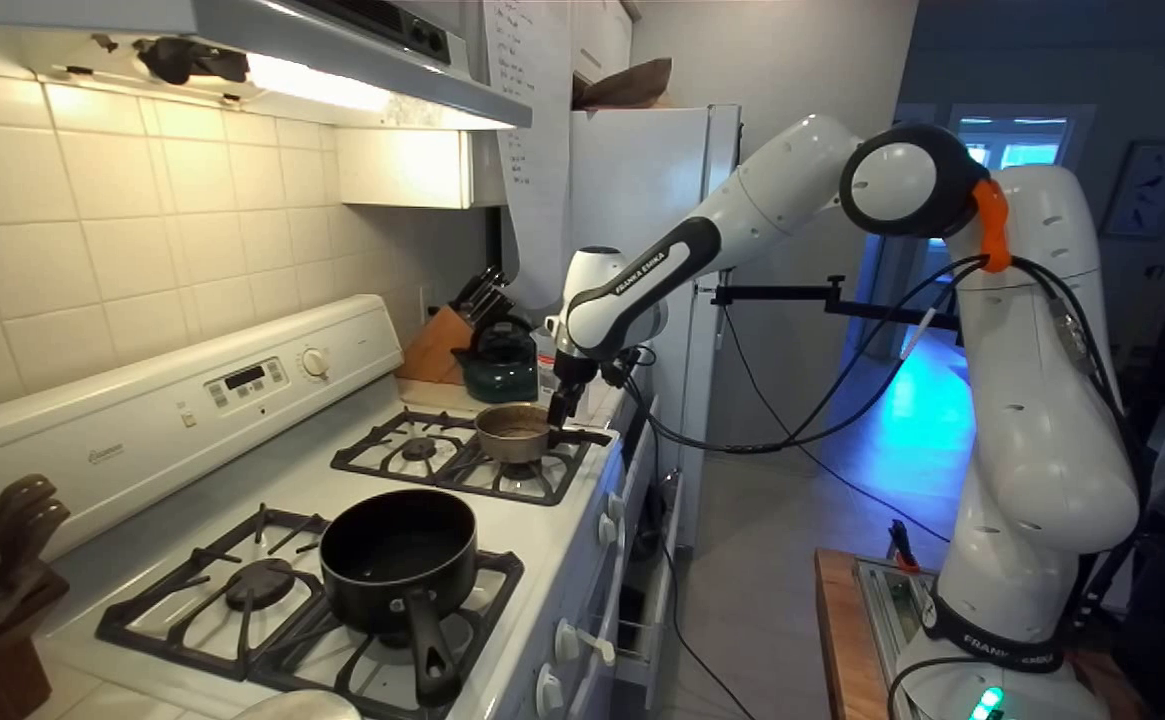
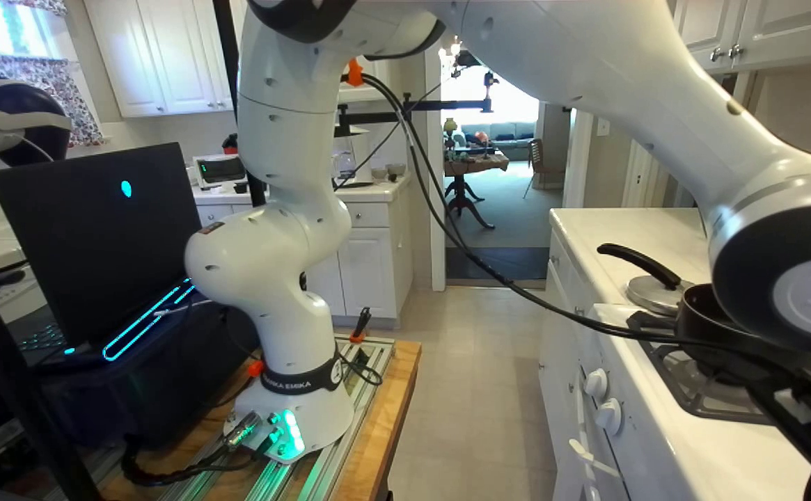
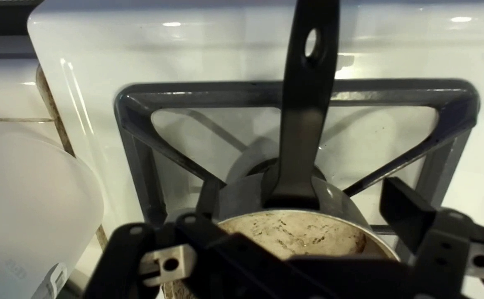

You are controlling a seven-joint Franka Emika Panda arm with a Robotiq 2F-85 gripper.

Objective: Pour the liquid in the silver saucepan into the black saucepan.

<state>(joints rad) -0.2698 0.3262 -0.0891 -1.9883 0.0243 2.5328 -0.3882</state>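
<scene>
We find the claw (image 3: 302, 195) spread at the handle side of the silver saucepan (image 1: 512, 438).
In the wrist view we see its fingers standing apart, the pan's dark handle (image 3: 303, 137) showing between them with a gap either side. In an exterior view the silver saucepan sits upright on the far grate (image 1: 550, 497) of the stove (image 1: 312, 490) and the black saucepan (image 1: 394, 570) on the nearer one, its handle toward the knobs (image 1: 567, 642). Beyond, we spot a dark kettle (image 1: 498, 372) just beside a knife block (image 1: 439, 345).
</scene>
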